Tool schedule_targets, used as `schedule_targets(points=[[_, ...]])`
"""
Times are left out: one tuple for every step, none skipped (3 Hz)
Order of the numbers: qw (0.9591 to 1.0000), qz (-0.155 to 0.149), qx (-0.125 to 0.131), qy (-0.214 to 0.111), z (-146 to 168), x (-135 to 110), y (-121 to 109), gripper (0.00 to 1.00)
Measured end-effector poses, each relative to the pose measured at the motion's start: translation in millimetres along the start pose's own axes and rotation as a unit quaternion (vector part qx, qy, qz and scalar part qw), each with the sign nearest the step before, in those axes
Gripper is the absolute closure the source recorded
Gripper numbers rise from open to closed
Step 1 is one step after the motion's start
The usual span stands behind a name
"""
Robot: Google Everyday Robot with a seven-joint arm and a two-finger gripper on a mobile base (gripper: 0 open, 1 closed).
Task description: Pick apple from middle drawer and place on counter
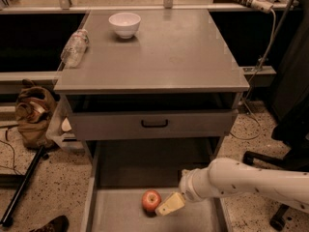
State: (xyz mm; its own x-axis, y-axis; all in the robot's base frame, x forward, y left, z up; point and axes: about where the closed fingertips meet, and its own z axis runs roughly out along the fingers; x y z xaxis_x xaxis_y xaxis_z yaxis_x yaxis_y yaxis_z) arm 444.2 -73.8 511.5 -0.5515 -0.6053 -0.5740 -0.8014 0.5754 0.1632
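Observation:
The small red apple [151, 200] lies on the floor of the pulled-out middle drawer [125, 168], near its front. My gripper [169, 205] comes in from the right on a white arm and sits just right of the apple, low in the drawer, close to it or touching it. The grey counter [178, 52] is the cabinet top above, far from the gripper.
A white bowl [124, 24] stands at the counter's back left. A plastic bottle [74, 47] lies along its left edge. A closed drawer front with a black handle [154, 123] sits above the open drawer. A brown bag [34, 115] and black pole [24, 185] are on the floor left.

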Motion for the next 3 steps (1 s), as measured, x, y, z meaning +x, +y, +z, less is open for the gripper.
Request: schedule_targets(points=[[0.9989, 0.029, -0.035, -0.010, 64.2, 14.7, 0.6, 0.00], [0.9973, 0.051, -0.050, -0.016, 103.1, 36.6, 7.4, 0.00], [0.9973, 0.051, -0.050, -0.016, 103.1, 36.6, 7.4, 0.00]])
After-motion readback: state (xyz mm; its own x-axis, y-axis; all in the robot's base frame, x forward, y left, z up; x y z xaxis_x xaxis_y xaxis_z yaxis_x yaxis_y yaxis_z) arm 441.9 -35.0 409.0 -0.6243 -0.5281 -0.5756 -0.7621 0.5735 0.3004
